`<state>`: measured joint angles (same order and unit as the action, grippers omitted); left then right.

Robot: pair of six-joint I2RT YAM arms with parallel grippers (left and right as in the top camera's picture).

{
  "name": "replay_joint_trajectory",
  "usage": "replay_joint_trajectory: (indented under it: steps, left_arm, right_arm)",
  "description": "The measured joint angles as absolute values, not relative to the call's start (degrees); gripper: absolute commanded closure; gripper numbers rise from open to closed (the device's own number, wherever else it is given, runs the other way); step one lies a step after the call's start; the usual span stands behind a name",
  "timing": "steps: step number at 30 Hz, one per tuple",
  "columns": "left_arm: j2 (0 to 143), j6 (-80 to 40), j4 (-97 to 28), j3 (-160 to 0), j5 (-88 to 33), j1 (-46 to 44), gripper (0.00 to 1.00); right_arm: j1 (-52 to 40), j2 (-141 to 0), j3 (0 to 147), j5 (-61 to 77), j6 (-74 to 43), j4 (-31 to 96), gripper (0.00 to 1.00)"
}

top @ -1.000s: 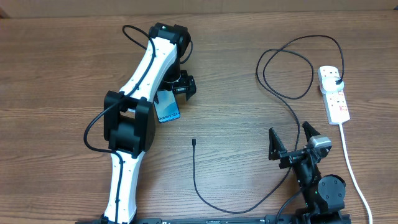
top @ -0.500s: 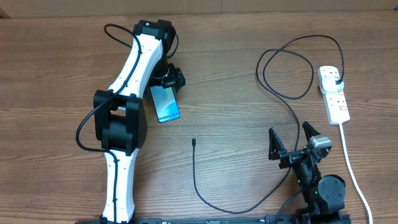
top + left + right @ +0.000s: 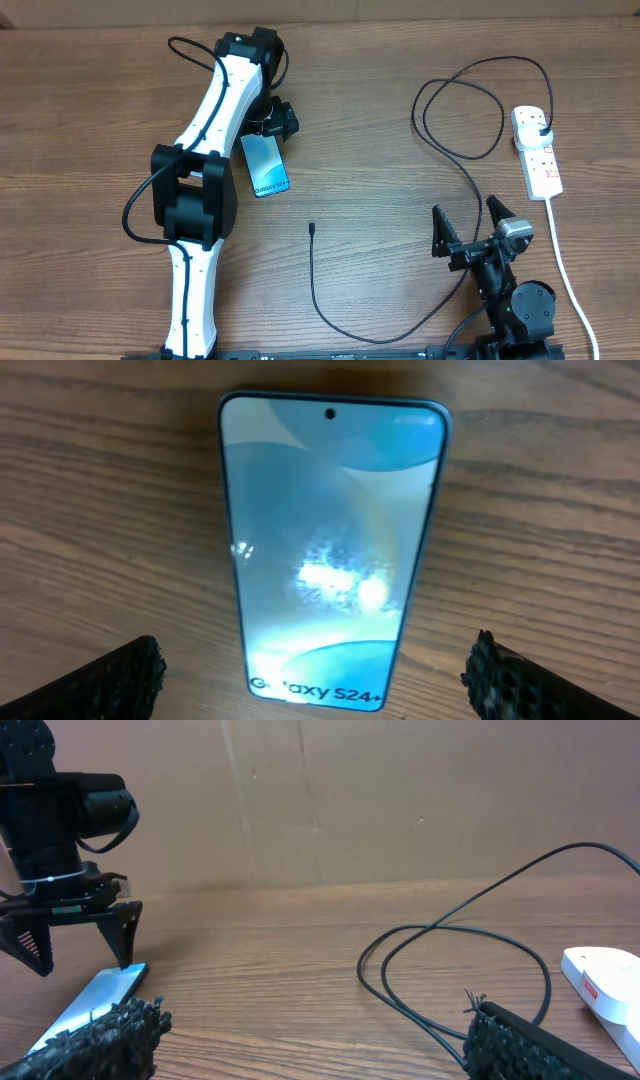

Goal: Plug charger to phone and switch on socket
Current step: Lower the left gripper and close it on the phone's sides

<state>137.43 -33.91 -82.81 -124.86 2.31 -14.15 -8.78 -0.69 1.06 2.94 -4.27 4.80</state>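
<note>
Left gripper [image 3: 272, 122]: jaws spread wide, nothing held; poised at the far end of the phone [image 3: 265, 168], fingers [image 3: 110, 678] standing either side of its width in the wrist view; contact with the phone not determinable.
Right gripper [image 3: 465, 210]: jaws wide, empty; parked near the front edge of the table [image 3: 90, 90], close beside the cable run, well apart from the socket [image 3: 540, 165].
Phone: flat on the wood, left of centre, screen up and lit, nothing plugged in.
Charger [image 3: 312, 290]: connector tip loose on bare wood between phone and right gripper, apart from both; cable looping round to a plug that appears seated in the far outlet of the socket.
Socket: at the right side of the table, white cord trailing toward the front edge; switch position too small to read.
Done: plug in the strip, as far as visible.
Outstanding: tip to be picked up, brought to the phone's port, inserted; switch to be pressed.
Progress: early, judged from the free connector and empty jaws.
</note>
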Motion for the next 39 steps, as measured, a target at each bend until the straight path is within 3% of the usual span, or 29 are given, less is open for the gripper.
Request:
replay_joint_trajectory:
  steps: [19, 39]
  left_arm:
    - [134.56, -32.67, -66.57, -108.16, 2.35, -14.13, 0.0]
    - [129.19, -26.37, -60.38, -96.49, -1.69, -14.63, 0.0]
  right_arm:
    - [-8.78, -0.64, 1.06, 2.92, -4.29, 4.8, 0.0]
    - [-8.78, -0.64, 1.06, 2.96, -4.27, 4.8, 0.0]
